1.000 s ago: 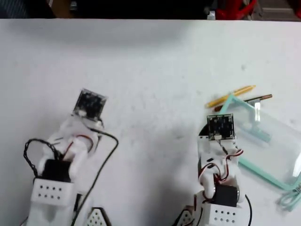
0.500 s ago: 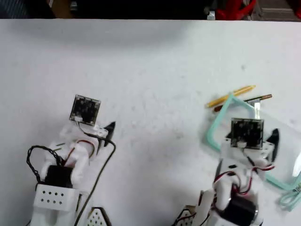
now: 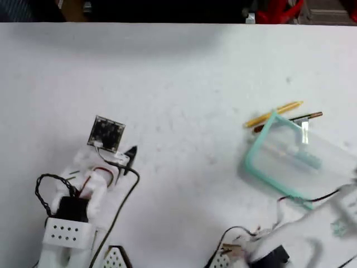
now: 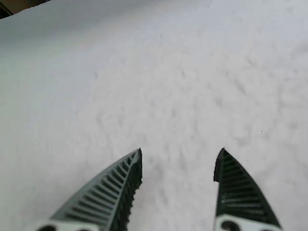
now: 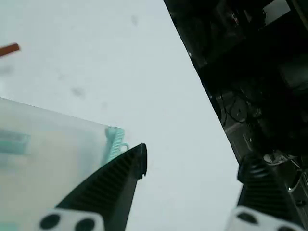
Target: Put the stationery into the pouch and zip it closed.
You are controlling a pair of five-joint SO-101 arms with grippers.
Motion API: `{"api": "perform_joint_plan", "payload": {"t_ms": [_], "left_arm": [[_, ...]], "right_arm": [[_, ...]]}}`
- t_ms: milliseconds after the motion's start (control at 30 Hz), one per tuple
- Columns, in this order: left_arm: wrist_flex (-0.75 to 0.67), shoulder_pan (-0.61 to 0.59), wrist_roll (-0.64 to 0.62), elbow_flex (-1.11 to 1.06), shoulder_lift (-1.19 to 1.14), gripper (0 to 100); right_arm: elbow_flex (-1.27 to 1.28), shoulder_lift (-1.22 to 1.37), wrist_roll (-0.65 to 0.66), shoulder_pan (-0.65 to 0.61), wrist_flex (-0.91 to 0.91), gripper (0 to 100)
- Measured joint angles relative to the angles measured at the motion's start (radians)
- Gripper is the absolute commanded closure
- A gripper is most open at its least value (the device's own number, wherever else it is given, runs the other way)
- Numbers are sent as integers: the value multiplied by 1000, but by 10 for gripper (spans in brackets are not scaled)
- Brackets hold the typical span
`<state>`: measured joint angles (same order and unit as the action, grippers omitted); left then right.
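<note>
White counter [image 3: 178,72] holds the teal-edged pouch [image 3: 334,164] on its right, a yellow pen [image 3: 273,114] and brown pencil [image 3: 293,119] lying outside beside its corner, so packing and zipping look undone; left pincer [image 4: 178,154] and right pincer [image 5: 192,159] both gape empty.

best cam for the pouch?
High view: nearly the whole pouch lies in frame, teal edge traceable. Right wrist view catches one corner with the zipper end, beside the right claw. Left wrist view faces table.

Blurred right arm [image 3: 312,230], edge-cut pouch [image 3: 290,159]
</note>
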<state>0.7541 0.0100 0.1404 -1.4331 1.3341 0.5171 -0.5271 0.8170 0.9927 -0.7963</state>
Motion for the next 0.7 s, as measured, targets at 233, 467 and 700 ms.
{"api": "perform_joint_plan", "payload": {"t_ms": [233, 467, 700], "left_arm": [[-3, 0, 0, -6, 0, 755], [-3, 0, 0, -29, 0, 755], [-3, 0, 0, -29, 0, 755]], "right_arm": [[-160, 468, 15, 48, 54, 693], [-489, 870, 15, 104, -157, 693], [-736, 1094, 54, 115, -394, 693]]}}
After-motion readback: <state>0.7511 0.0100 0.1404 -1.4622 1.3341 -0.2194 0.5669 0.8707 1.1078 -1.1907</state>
